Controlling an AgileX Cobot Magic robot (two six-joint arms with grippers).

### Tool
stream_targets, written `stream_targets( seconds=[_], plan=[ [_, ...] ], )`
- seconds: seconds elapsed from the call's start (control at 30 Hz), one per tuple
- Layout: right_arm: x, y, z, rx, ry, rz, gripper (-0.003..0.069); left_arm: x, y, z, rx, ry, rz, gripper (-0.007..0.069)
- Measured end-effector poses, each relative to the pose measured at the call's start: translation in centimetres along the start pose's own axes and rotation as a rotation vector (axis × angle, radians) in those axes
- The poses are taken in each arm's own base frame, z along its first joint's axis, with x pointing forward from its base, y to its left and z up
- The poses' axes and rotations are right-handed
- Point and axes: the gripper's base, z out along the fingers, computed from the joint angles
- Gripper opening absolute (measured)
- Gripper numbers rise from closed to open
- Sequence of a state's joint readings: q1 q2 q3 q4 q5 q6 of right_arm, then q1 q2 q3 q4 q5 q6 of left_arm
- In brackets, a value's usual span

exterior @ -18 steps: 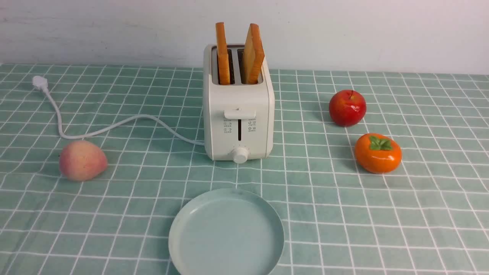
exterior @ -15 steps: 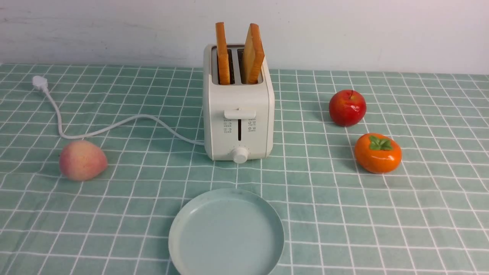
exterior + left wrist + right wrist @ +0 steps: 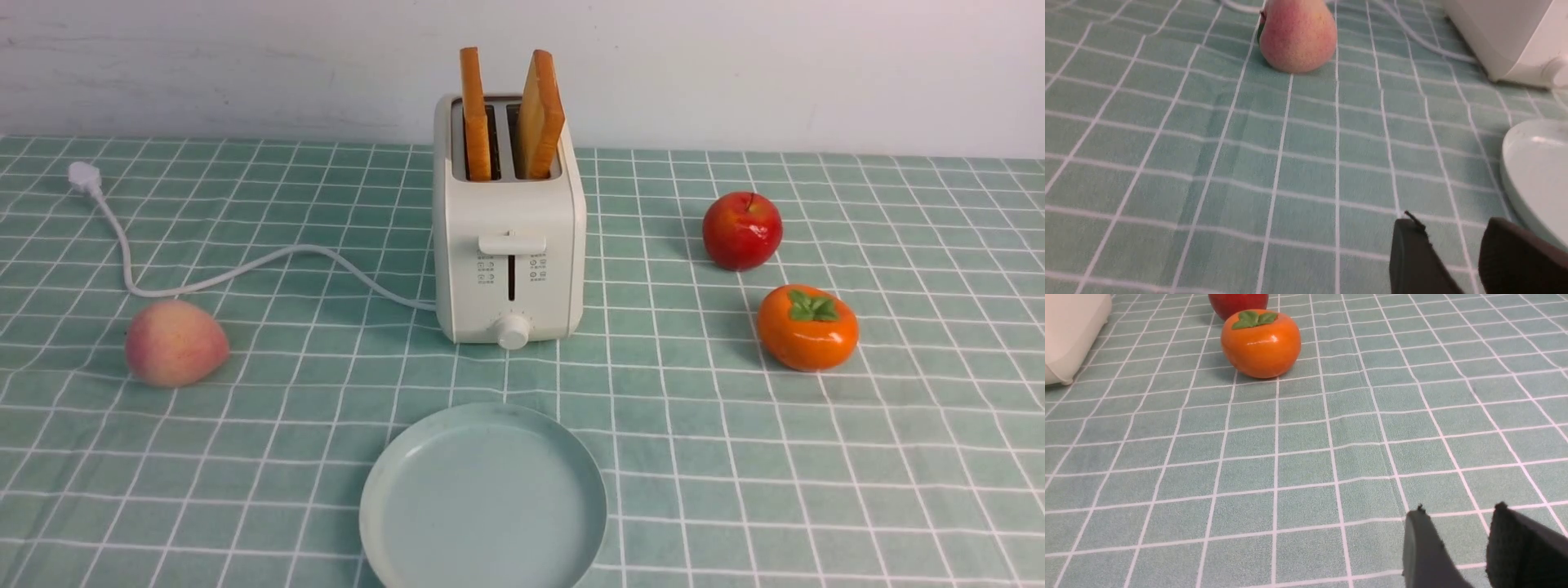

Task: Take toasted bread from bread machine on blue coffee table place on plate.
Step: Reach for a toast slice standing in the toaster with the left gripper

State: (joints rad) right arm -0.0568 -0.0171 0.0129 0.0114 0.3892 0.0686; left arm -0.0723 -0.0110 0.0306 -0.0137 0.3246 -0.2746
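Both slices of toasted bread stand in the slots of the bread machine (image 3: 510, 245), which sits on the bench (image 3: 735, 457) at 12 o'clock from the plate (image 3: 483, 498). Nothing has been lifted yet. The left slice (image 3: 476, 114) stands upright. The right slice (image 3: 541, 114) leans with its top tipped toward 1 o'clock.

Neither arm shows in the front view. In the wrist views, the left gripper (image 3: 1453, 232) hangs low over the cloth just beside the plate rim, and the right gripper (image 3: 1458, 516) is low over bare cloth. Both have their fingers spread with a gap and nothing between them.

My main worry is the leaning slice. If I pinch it off-square and pull straight up, I expect it to bind on the slot wall and drag the bread machine along or rock it. The body looks light, and the slack cord (image 3: 245, 269) trailing toward 9 o'clock won't hold it down.

The slices are close together, so a finger coming down wide could knock the neighbouring slice or jam into the slot. Toast also crumbles under a hard squeeze and slips under a soft one.

On the way in, the left arm could nudge the peach (image 3: 175, 343) at 8 o'clock of the bread machine. The right arm could nudge the persimmon (image 3: 807, 327) at 4 o'clock or the apple (image 3: 741, 230) at 3 o'clock.
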Motion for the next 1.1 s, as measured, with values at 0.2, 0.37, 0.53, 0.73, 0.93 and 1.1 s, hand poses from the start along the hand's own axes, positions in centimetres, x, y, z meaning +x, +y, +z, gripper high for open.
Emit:
stream_targets(
  seconds=[0.2, 0.37, 0.53, 0.73, 0.93, 1.1],
  plan=[
    [0.0, 0.0, 0.0, 0.000, 0.000, 0.000, 0.0239, -2.4, -0.8, -0.3, 0.132, -0.246, -0.359, 0.0238],
    [0.0, 0.0, 0.0, 0.000, 0.000, 0.000, 0.0239, -3.9, -0.6, -0.9, 0.203, -0.414, -0.577, 0.0238],
    [-0.4, 0.5, 0.1, -0.061, -0.063, 0.209, 0.0239, -5.5, -0.2, -1.9, 0.244, -0.617, -0.642, 0.0234],
    [-2.7, 0.4, -0.4, -0.146, -0.311, 0.611, 0.0239, -7.4, -0.4, -3.3, 0.302, -0.786, -0.645, 0.0081],
    [-4.0, -0.4, -0.9, -0.142, -0.483, 0.755, 0.0239, -13.3, -3.5, -6.8, 0.371, -0.722, -0.486, -0.0014],
    [-4.2, -0.6, -1.1, -0.136, -0.517, 0.767, 0.0239, -18.2, -5.9, -6.4, 0.263, -0.390, -0.386, -0.0014]
  ],
)
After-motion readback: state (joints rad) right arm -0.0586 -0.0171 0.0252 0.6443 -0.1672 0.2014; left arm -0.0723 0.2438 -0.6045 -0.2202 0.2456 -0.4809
